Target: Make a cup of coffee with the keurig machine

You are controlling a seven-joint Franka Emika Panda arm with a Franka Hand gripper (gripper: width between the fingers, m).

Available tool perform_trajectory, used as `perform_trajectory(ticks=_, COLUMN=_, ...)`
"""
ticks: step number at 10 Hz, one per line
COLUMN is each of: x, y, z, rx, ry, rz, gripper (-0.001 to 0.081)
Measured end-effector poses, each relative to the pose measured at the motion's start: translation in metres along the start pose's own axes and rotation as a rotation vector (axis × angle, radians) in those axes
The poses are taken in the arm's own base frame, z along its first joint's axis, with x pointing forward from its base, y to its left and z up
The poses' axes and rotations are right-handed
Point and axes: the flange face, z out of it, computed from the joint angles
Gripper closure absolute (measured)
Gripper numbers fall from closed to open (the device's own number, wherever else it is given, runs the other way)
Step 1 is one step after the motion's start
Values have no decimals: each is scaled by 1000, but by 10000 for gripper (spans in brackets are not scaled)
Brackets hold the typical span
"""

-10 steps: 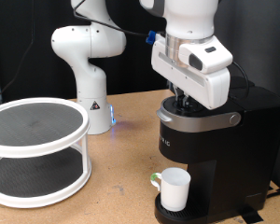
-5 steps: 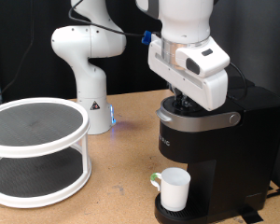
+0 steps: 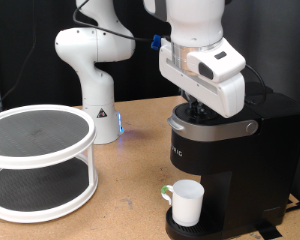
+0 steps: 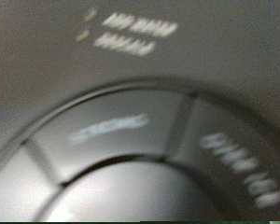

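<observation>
Reaching straight down, the white arm hangs its gripper [image 3: 197,106] over the top of the keurig machine [image 3: 230,165], at the exterior view's 3 o'clock. Its dark fingers sit just above or on the lid; whether they are spread or closed, I cannot tell. The wrist view fills with the blurred round button panel [image 4: 140,154]. The cup [image 3: 187,202] stands on the drip tray at 5 o'clock, under the brew head.
</observation>
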Motion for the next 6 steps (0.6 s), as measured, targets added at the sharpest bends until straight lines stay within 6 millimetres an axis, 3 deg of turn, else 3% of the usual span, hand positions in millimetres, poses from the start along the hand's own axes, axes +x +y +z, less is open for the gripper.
perform_trajectory(ticks=3, x=-4, y=-4, z=-4, rx=-10, ry=138, rz=-47, gripper=802)
perform_trajectory(ticks=6, x=-21, y=-19, z=-31, rx=7, ry=173, rz=-76, gripper=802)
